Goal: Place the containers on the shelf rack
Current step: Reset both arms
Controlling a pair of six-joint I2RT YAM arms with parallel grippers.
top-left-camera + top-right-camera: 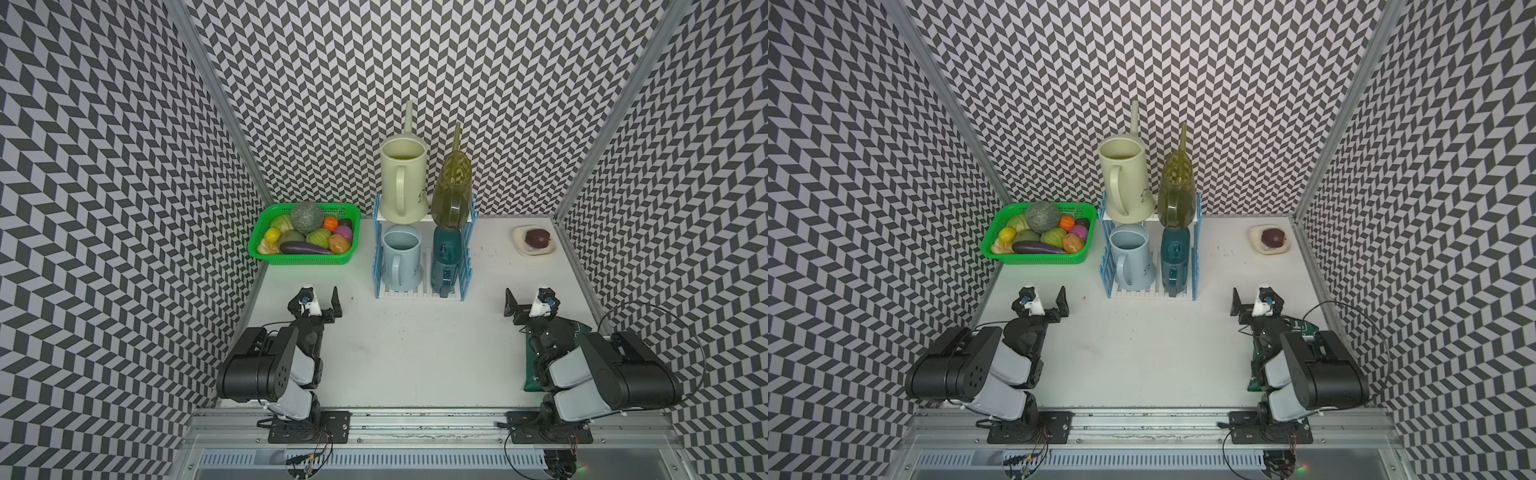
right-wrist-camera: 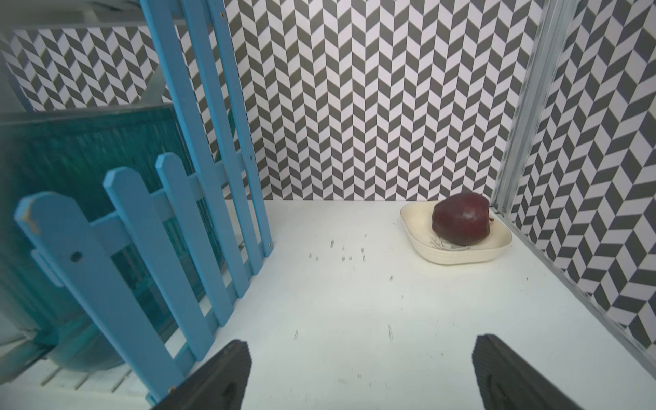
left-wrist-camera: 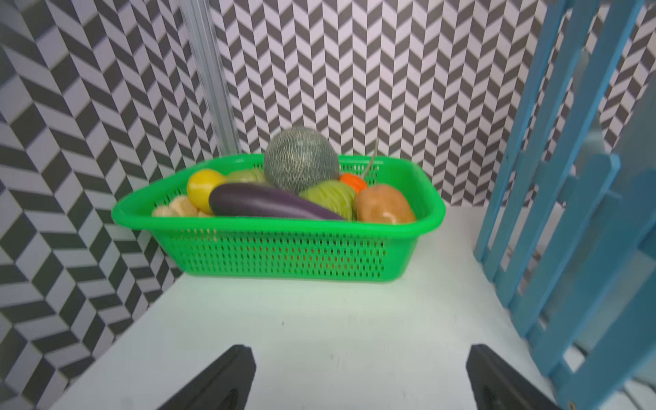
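- Black fingers point(image 3: 230, 372) of your left gripper point(image 1: 320, 293) are standing fully spread. Nothing is sitting between them, and they are touching nothing.
- Your right gripper point(image 1: 527, 296) is also standing spread wide and is carrying nothing. In the right wrist view its fingers point(image 2: 497, 369) are framing bare table point(image 1: 415, 353).
- Both grippers are hovering low in front of the shelf rack point(image 1: 378, 257), one off each front corner, well apart from each other.
- All four containers are standing on the shelf rack with their handles facing you:
  - The cream jug point(image 1: 403, 178) and the olive-green jug point(image 1: 453, 195) are occupying the upper tier.
  - The light blue jug point(image 1: 401, 259) and the dark teal jug point(image 1: 446, 262) are occupying the lower tier.
- You cannot tell whether the olive-green jug is sitting flat. Its base is showing lower than the cream jug's in both top views.
- On your left, the green basket point(image 1: 305, 259) of produce is sitting just beside the rack's blue side panel and is pressing into the wall corner.
- On your right, the cream dish point(image 1: 519, 241) with a dark red apple point(image 1: 537, 239) is resting near the back corner. It is close to the wall rail and well apart from the rack.
- Open table is lying between the two arms in front of the rack, and a further strip is running between the rack and the dish.
- A dark green flat item point(image 1: 528, 374) is lying under your right arm at the table's edge.
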